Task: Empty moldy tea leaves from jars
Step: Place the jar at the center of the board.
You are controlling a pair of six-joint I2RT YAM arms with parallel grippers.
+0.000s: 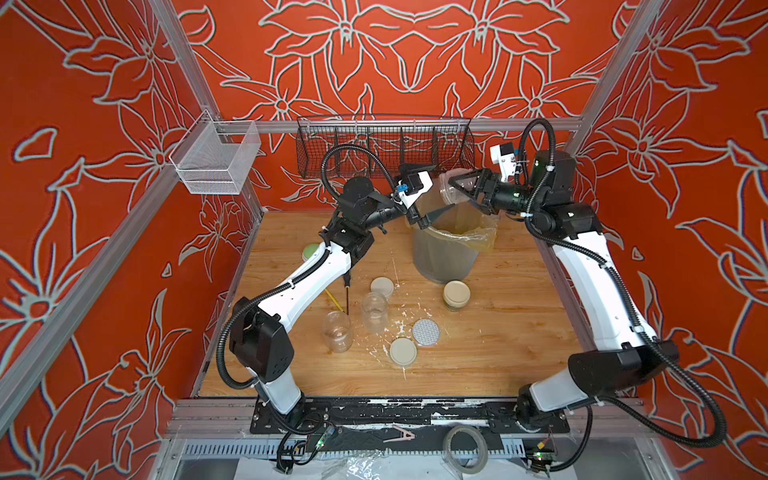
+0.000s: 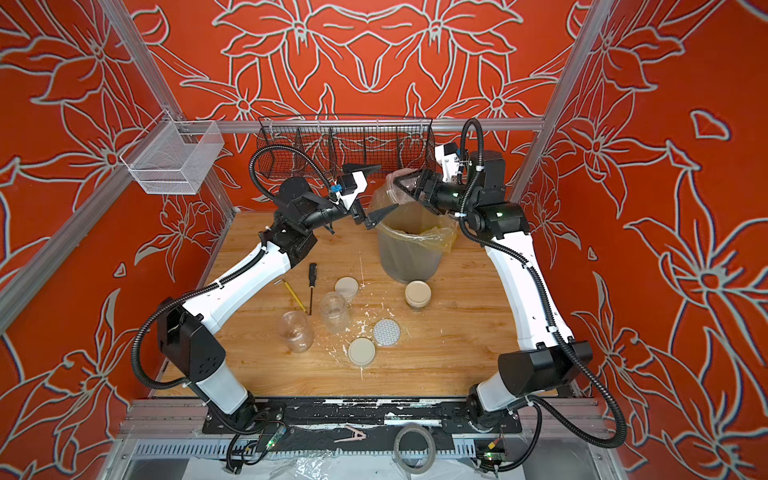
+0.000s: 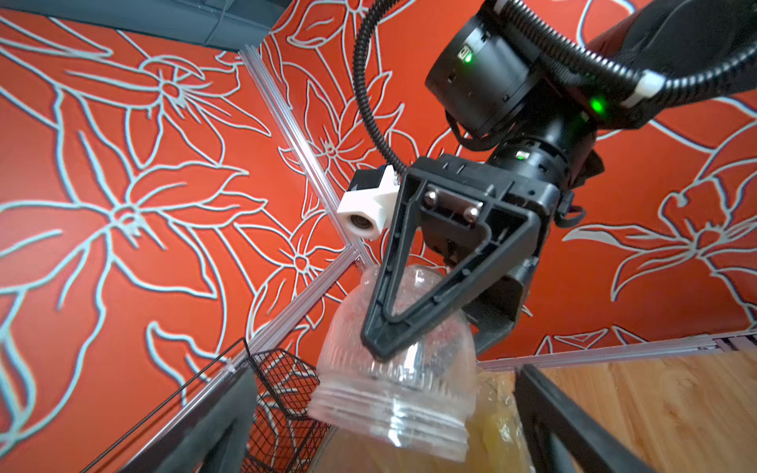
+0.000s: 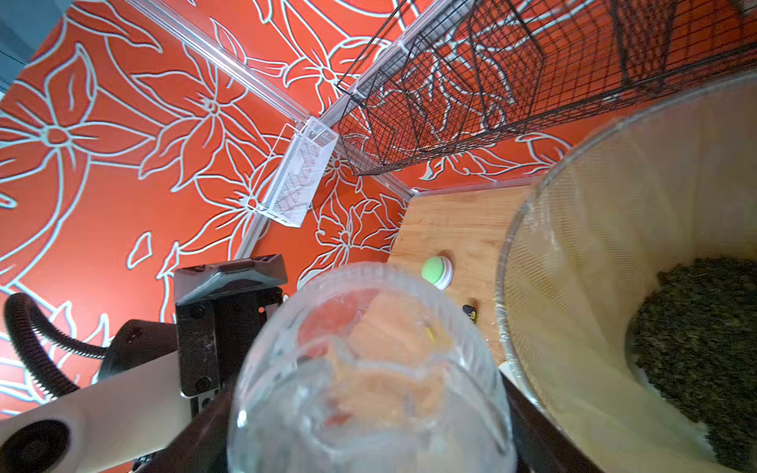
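Evidently a pour is ending: an emptied jar [image 3: 393, 401] is gripped mouth-down by the right gripper [image 3: 430, 336], with the moldy tea leaves [image 4: 704, 340] heaped in the bin [image 4: 573, 286] beneath. The left gripper [image 1: 434, 191] is held open alongside. Next, the lidded jar [image 1: 456, 295] probably needs opening.

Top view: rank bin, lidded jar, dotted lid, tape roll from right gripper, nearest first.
From the right gripper, shut on a clear jar:
1. bin: just below it
2. lidded jar: mid-table, near the bin
3. dotted lid: nearer the front edge
4. tape roll: off the table, front
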